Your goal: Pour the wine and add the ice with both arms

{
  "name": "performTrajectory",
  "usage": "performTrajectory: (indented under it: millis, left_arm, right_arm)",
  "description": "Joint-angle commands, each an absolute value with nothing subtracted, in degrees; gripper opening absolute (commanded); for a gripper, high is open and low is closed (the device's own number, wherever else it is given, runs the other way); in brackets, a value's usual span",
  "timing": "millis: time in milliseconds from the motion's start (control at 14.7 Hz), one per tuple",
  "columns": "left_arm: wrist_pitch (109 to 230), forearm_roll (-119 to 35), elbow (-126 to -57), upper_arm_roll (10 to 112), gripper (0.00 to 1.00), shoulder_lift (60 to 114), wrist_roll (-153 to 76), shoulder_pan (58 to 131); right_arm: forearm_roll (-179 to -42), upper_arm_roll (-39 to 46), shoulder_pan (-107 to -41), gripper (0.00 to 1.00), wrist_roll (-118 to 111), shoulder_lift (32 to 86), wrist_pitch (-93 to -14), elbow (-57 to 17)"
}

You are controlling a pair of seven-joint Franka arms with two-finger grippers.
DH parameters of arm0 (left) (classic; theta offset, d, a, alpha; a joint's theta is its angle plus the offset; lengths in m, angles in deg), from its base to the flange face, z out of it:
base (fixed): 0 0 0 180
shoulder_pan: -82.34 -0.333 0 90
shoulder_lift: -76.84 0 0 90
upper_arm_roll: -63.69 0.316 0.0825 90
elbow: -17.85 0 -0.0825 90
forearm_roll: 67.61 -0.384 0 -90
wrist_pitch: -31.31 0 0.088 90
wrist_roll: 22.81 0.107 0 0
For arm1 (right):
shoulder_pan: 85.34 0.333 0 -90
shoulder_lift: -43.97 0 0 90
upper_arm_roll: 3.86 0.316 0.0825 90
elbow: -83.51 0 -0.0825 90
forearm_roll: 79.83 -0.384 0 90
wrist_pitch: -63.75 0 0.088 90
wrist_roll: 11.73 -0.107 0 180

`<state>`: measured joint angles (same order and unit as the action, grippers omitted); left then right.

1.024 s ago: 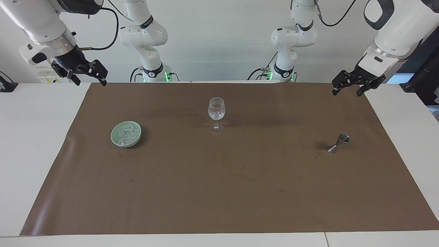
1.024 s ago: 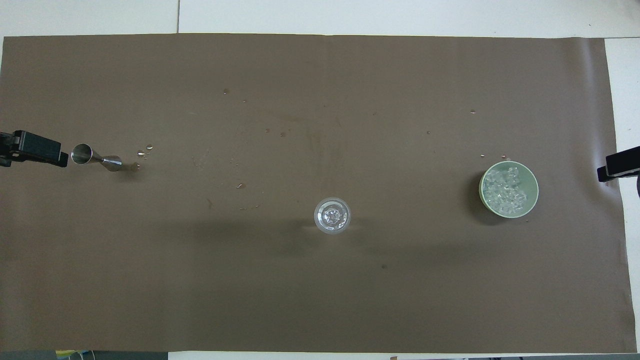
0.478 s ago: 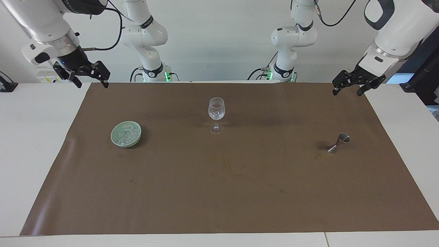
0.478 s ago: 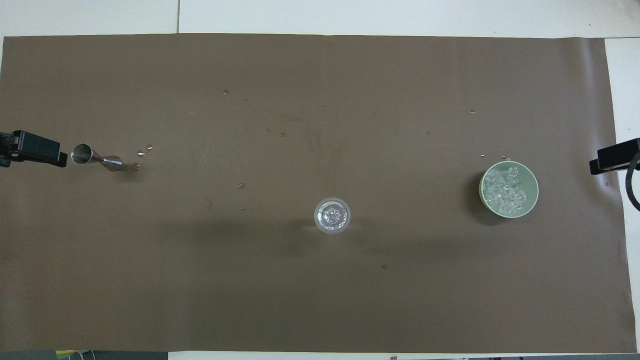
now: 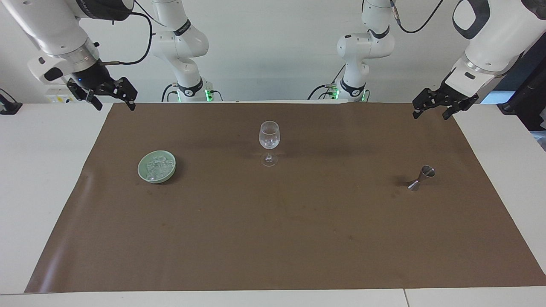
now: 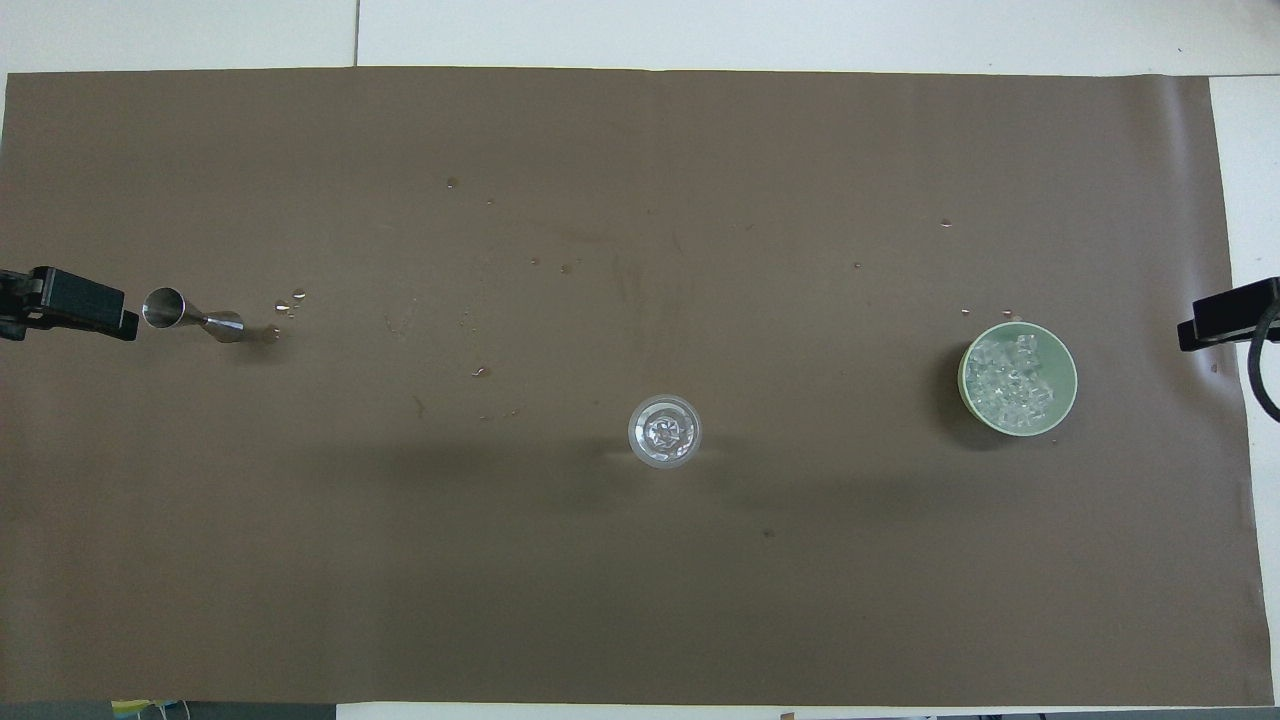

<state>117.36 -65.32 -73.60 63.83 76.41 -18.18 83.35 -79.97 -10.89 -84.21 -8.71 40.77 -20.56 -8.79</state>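
Note:
A clear wine glass (image 5: pixel 269 136) stands upright mid-mat and also shows in the overhead view (image 6: pixel 665 431); small clear pieces glint in its bowl. The ice (image 5: pixel 156 164) is piled in a pale green dish (image 6: pixel 1066 405) toward the right arm's end. A steel jigger (image 5: pixel 422 176) stands upright toward the left arm's end (image 6: pixel 190 313). My right gripper (image 5: pixel 113 103) hangs open and empty over the mat's corner by the robots. My left gripper (image 5: pixel 431 114) hangs open and empty over the other corner by the robots.
A brown mat (image 5: pixel 273 238) covers most of the white table (image 5: pixel 42 179). Water drops (image 6: pixel 290 300) lie beside the jigger, and small spots are scattered mid-mat. Two smaller white arms (image 5: pixel 183 47) stand at the robots' edge of the table.
My right gripper has shifted slightly inward over the mat's corner. My left gripper has barely moved. Glass, dish and jigger have not moved.

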Motion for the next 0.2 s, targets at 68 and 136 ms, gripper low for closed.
performTrajectory:
  millis: [68, 136]
  left_arm:
    - [118.14, -66.03, -74.88, 64.66, 1.00, 75.26, -15.87, 83.75]
    - [118.23, -66.03, -74.79, 64.66, 1.00, 75.26, -15.69, 83.75]
  right_arm:
    - [-79.57, -9.83, -85.43, 1.00, -7.24, 40.37, -20.89, -9.57]
    - [-79.57, -9.83, -85.43, 1.00, -7.24, 40.37, -20.89, -9.57]
